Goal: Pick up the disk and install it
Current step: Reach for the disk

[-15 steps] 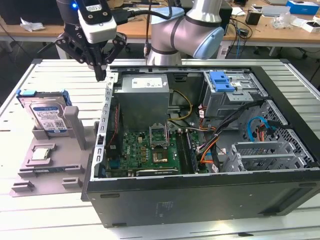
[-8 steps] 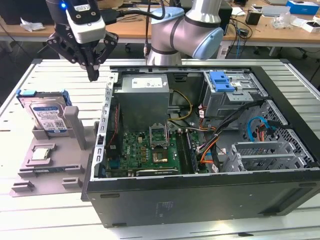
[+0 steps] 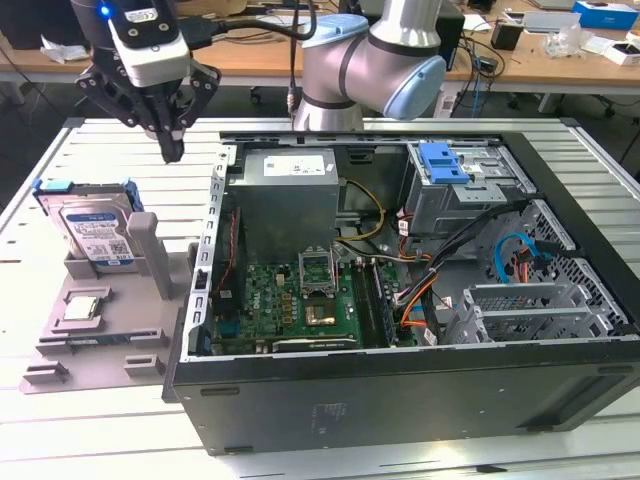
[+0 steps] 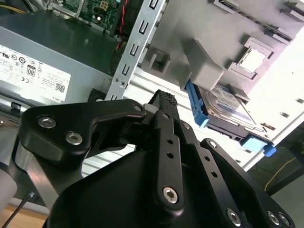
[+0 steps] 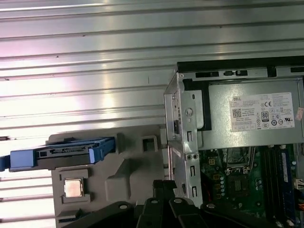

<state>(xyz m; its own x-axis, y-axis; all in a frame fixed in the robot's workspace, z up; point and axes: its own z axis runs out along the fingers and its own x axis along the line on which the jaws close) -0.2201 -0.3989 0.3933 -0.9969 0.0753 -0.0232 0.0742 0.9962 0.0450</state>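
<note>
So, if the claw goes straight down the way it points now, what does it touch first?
Probably the grey holder, close to the computer case, or the table strip between them; depth is unclear. The claw is not above the disk.

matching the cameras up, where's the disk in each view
Exterior view: disk upright in the grey holder, exterior view's left of the case.
Second wrist view: disk beside the holder's post, label showing.
First wrist view: disk edge-on, blue frame facing the camera.
Shared landmark: square chip on the holder.
</note>
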